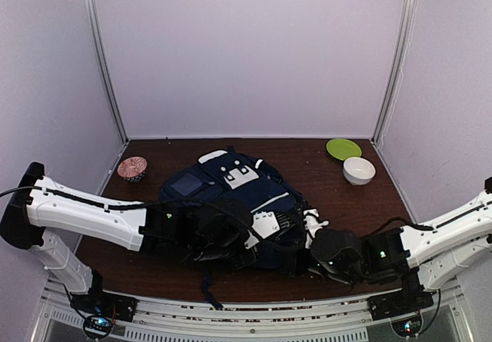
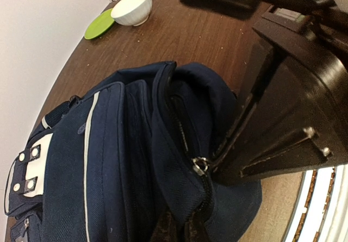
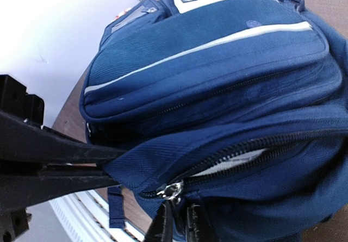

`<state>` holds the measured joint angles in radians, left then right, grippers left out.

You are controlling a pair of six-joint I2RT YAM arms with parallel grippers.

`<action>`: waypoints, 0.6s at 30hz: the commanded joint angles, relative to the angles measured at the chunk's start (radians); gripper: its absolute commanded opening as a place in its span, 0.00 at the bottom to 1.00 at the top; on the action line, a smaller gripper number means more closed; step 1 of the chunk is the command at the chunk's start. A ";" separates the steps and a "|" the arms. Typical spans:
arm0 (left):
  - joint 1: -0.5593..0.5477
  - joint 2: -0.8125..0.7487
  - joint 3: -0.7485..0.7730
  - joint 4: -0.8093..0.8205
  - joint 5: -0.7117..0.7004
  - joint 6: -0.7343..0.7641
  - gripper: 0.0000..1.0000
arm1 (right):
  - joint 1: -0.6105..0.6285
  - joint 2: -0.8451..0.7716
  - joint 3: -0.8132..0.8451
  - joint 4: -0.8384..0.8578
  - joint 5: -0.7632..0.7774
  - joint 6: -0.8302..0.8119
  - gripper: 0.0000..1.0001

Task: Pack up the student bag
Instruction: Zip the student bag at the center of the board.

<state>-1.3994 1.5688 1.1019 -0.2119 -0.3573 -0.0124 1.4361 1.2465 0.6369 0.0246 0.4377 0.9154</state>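
Lying flat on the table (image 1: 346, 211) between the two arms: the student bag (image 1: 231, 184), by far the largest item. Showing navy woven fabric, soft and rumpled, bulging into rounded pockets. Carrying a white patch (image 1: 240, 174) with metal snaps on its far end and a thin white stripe (image 3: 217, 41) curving along the front pocket. Gaping slightly along the main zip, with pale lining showing in the slit.

Left gripper (image 3: 109, 163): clamping flat on a fold of fabric at the bag's near edge. Right gripper (image 2: 216, 165): pinching together on the metal zip pull (image 3: 173, 190) at the same near edge.

Resting beyond the bag's right side: a round lime-green plate (image 1: 344, 148) and, touching it, a glossy white bowl (image 1: 359, 171). Sitting off the bag's far left corner: a small reddish patterned bowl (image 1: 132, 167).

Supporting everything: dark brown wood-grain tabletop, smooth and matt. Enclosing it on three sides: plain white wall panels (image 1: 246, 50) joined by metal corner strips
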 commanded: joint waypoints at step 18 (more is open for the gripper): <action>-0.012 -0.137 -0.095 0.133 -0.070 -0.006 0.00 | -0.057 -0.309 -0.131 -0.296 0.140 0.038 0.00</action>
<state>-1.4075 1.5364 1.0393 -0.1116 -0.3817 -0.0120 1.4250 0.9714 0.5541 -0.1162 0.4427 0.9283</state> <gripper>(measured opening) 0.057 0.013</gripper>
